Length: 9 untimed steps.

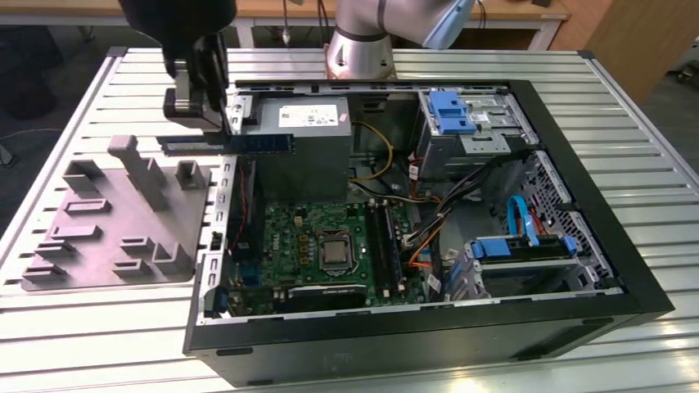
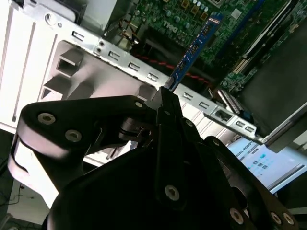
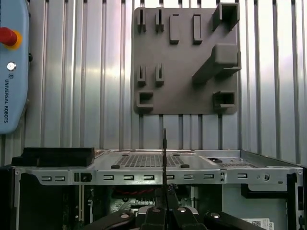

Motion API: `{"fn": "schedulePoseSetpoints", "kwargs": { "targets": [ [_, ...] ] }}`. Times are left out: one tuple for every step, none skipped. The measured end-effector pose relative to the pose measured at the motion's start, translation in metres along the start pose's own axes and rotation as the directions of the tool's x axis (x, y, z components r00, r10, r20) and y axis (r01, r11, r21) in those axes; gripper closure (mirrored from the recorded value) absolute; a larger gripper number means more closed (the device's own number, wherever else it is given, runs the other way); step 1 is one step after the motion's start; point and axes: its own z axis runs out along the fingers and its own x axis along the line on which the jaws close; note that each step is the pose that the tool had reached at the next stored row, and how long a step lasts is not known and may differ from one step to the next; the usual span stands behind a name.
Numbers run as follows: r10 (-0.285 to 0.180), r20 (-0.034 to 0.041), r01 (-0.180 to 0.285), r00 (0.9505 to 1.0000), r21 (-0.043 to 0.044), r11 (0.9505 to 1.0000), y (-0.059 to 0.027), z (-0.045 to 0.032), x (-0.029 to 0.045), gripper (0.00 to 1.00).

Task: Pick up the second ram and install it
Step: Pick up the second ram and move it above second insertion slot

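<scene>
While the end effector hangs above the rim of the open computer case on the exterior view's left, it is clamped on the ram stick. The stick lies level in the air between the grey fixture on the tabletop and the case interior, well apart from the memory slots on the motherboard. It juts out to both sides of the grip, so a bump against the metal rim could lever it askew, and the cables crowding the slots could snag it. In the second wrist view the fingers meet near the middle of the ram stick (a short hold on a long, thin board). I judge that any slip there would tilt it, so it would meet a slot crookedly and strain the contacts or latches. In the first wrist view the ram stick shows edge-on as a thin line over the case wall, with the grey fixture beyond. A small twist would be hard to notice from this angle.
</scene>
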Motion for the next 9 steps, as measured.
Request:
{"fn": "schedulePoseSetpoints", "kwargs": {
  "targets": [
    [0.000,0.0001,0.000,1.0000,-0.0002,1.0000,-0.0034,-0.0001,0.0001,0.88],
    [0.000,-0.0001,0.000,1.0000,-0.0004,1.0000,-0.0066,-0.0003,0.0002,0.88],
    [0.000,0.0000,0.000,1.0000,-0.0005,1.0000,-0.0098,-0.0004,0.0003,0.88],
    [0.000,0.0000,0.000,1.0000,-0.0007,1.0000,-0.0130,-0.0005,0.0004,0.88],
    [0.000,0.0000,0.000,1.0000,-0.0009,1.0000,-0.0163,-0.0006,0.0005,0.88],
    [0.000,0.0000,0.000,1.0000,-0.0011,1.0000,-0.0196,-0.0007,0.0006,0.88],
    [0.000,0.0000,0.000,1.0000,-0.0013,1.0000,-0.0231,-0.0008,0.0008,0.88],
    [0.000,0.0000,0.000,1.0000,-0.0015,1.0000,-0.0264,-0.0010,0.0009,0.88],
    [0.000,0.0000,0.000,1.0000,-0.0017,1.0000,-0.0296,-0.0011,0.0010,0.88]
  ]
}}
